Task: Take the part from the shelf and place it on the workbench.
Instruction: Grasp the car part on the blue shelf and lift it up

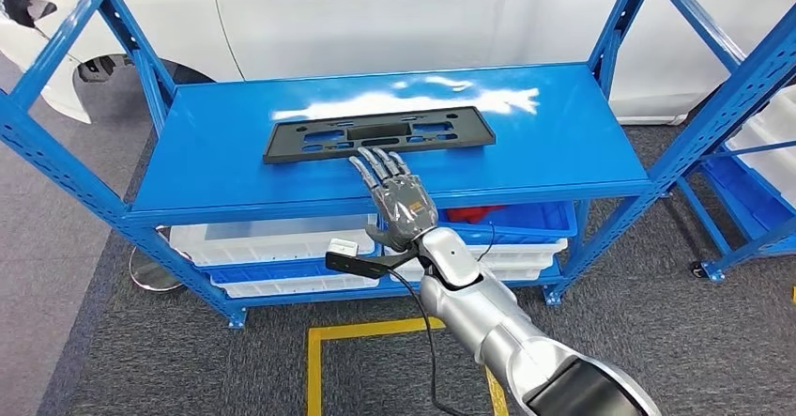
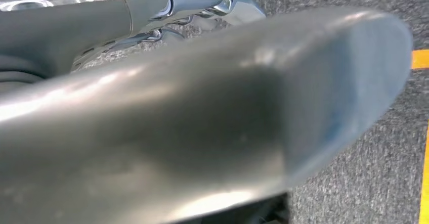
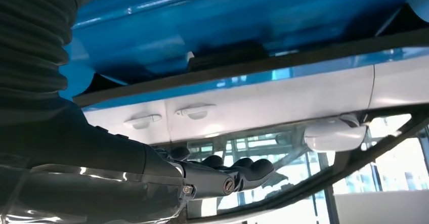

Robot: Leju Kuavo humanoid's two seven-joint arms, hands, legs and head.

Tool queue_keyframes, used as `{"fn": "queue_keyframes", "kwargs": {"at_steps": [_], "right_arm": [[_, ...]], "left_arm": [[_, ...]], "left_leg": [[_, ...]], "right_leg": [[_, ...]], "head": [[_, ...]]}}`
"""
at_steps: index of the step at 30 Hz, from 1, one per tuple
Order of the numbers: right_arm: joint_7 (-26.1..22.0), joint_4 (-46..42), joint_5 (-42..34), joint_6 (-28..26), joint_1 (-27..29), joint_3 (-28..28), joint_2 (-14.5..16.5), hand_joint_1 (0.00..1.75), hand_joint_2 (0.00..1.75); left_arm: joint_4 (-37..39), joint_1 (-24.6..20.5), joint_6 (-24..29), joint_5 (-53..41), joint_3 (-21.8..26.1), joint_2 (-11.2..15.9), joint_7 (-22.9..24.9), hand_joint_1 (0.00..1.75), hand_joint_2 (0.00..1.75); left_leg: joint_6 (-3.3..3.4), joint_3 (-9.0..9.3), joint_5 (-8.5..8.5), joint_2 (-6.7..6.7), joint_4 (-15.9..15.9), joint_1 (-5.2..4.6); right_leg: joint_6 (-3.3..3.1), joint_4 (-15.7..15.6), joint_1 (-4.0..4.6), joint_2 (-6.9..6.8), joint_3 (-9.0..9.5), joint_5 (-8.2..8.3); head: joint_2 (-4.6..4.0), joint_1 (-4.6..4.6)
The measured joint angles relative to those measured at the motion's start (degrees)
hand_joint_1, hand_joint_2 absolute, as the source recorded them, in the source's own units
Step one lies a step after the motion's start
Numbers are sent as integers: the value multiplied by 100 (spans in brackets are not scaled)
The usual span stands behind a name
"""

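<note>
The part (image 1: 375, 132) is a flat black rectangular frame with cut-outs, lying on the top board of the blue shelf (image 1: 563, 144). My right hand (image 1: 394, 195) reaches over the shelf's front edge, palm down and fingers spread, its fingertips just short of the part's near edge and holding nothing. In the right wrist view the dark fingers (image 3: 227, 176) stretch out low over the board, with the part (image 3: 283, 59) a thin dark band ahead of them. My left hand (image 2: 202, 123) hangs over the grey carpet, a blurred grey mass whose fingers I cannot make out.
A white car (image 1: 375, 12) stands close behind the shelf. White bins (image 1: 272, 242) and a blue bin (image 1: 526, 219) sit on the lower level. A second blue rack (image 1: 751, 87) stands to the right. A yellow floor line (image 1: 375, 330) lies in front of the shelf.
</note>
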Motion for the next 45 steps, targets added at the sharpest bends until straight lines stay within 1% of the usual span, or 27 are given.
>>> {"fn": "queue_keyframes", "kwargs": {"at_steps": [1,2,3,5,7,10,12,13,15,16,17,18,20,22,24,27,28,30,31,32,33,34,36,37,42,43,45], "right_arm": [[-8,72,-4,-3,-8,-15,5,0,0],[-22,132,-16,-4,-8,-29,6,0,0],[-59,177,-60,-2,-10,-52,12,0,0],[-154,233,-189,5,-32,-124,40,0,87],[-184,273,-286,-8,-69,-224,81,0,175],[-81,321,-332,-42,-109,-378,98,0,175],[-118,351,-456,-34,-145,-482,103,0,175],[-193,364,-562,-22,-162,-537,109,0,175],[-368,390,-759,14,-175,-643,124,0,175],[-431,403,-815,28,-167,-690,127,0,175],[-476,415,-840,34,-158,-724,130,0,175],[-509,424,-854,31,-152,-750,132,0,175],[-543,430,-862,-9,-154,-786,142,0,175],[-571,430,-883,-61,-165,-821,162,0,175],[-620,430,-914,-104,-169,-850,183,0,175],[-684,420,-915,-153,-163,-861,232,0,175],[-698,417,-905,-159,-159,-861,262,0,175],[-715,417,-867,-159,-129,-854,318,0,175],[-720,417,-843,-156,-101,-843,342,0,175],[-726,417,-819,-154,-69,-826,361,0,175],[-731,417,-798,-152,-40,-805,382,0,175],[-735,417,-780,-150,-20,-781,407,0,175],[-738,417,-738,-151,-2,-737,457,0,175],[-734,417,-719,-153,0,-718,477,0,175],[-670,413,-698,-162,35,-651,496,0,175],[-664,411,-698,-165,34,-638,496,0,175],[-662,413,-698,-168,59,-621,491,0,175]], "left_arm": [[0,5,0,-7,0,1,1,0,0],[0,13,0,-13,0,2,1,0,0],[0,19,0,-20,0,3,0,0,0],[1,27,-1,-34,0,5,-5,0,0],[3,33,-1,-43,0,6,-10,0,0],[4,24,0,-45,0,6,-13,0,0],[4,13,0,-50,0,7,-16,0,0],[4,10,1,-56,0,8,-19,0,0],[4,10,3,-72,1,10,-22,0,0],[4,11,3,-80,2,11,-24,0,0],[4,14,3,-87,2,12,-26,0,0],[4,16,2,-93,2,13,-28,0,0],[6,16,-3,-101,2,7,-32,0,0],[11,10,-10,-111,1,-6,-36,0,0],[15,9,-9,-132,1,-14,-36,0,0],[16,4,-1,-149,2,-9,-38,0,0],[16,-1,0,-150,1,-7,-39,0,0],[17,-3,-1,-153,0,-7,-42,0,0],[17,4,-1,-154,1,-6,-44,0,0],[17,11,-1,-154,1,-5,-46,0,0],[17,17,1,-154,2,-3,-49,0,0],[17,18,1,-155,2,0,-55,0,0],[18,13,2,-161,1,5,-68,0,0],[19,8,2,-164,1,6,-75,0,0],[20,15,2,-214,0,3,-78,0,0],[20,11,2,-220,0,2,-76,0,0],[20,0,2,-236,0,2,-72,0,0]], "left_leg": [[-20,-171,-42,0,269,11],[-37,-248,27,0,337,24],[-48,-206,203,-5,166,39],[-57,100,643,-117,-580,77],[-19,340,802,-253,-1125,97],[92,387,761,-243,-1227,93],[169,419,754,-215,-1245,98],[200,433,746,-199,-1253,91],[248,446,720,-168,-1250,64],[258,456,706,-157,-1248,53],[264,472,690,-151,-1246,43],[264,498,669,-148,-1244,33],[250,568,618,-148,-1244,12],[208,610,568,-147,-1239,-10],[147,626,536,-134,-1253,-9],[65,597,414,-87,-1119,-12],[42,485,292,-70,-870,-9],[0,83,-11,-49,-103,15],[-21,-119,-89,-45,229,26],[-40,-244,-62,-39,386,36],[-55,-262,86,-31,318,47],[-63,-161,335,-20,9,58],[-53,170,755,6,-794,65],[-24,286,837,11,-1057,59],[163,403,760,-6,-1244,51],[195,431,752,-4,-1264,62],[242,469,715,0,-1274,61]], "right_leg": [[4,3,-1,20,18,-16],[15,8,-4,51,36,-34],[30,17,-10,96,56,-52],[73,53,-17,190,83,-99],[129,103,-12,284,59,-136],[225,117,-21,360,22,-158],[280,350,-31,236,-76,-299],[301,653,-37,151,-228,-445],[325,1473,-39,48,-685,-752],[326,1767,-41,39,-874,-810],[317,1856,-39,38,-963,-754],[295,1693,-35,37,-925,-586],[208,916,-3,35,-599,-125],[130,300,42,25,-319,90],[95,168,69,23,-255,62],[39,73,16,26,-156,54],[16,40,-2,22,-108,44],[-20,29,8,12,-40,-6],[-27,32,11,11,-10,-35],[-27,36,13,11,24,-66],[-20,44,10,15,64,-103],[-7,59,6,21,109,-146],[41,98,9,31,182,-242],[68,113,19,35,197,-277],[212,213,19,25,179,-408],[242,411,15,21,82,-505],[283,1174,0,14,-360,-783]], "head": [[0,0],[0,2],[0,1],[0,2],[1,3],[2,2],[2,18],[2,27],[2,42],[1,42],[1,42],[2,43],[1,43],[0,35],[1,27],[1,19],[1,14],[2,5],[1,6],[2,5],[1,5],[1,5],[1,5],[1,6],[2,31],[1,36],[2,46]]}}
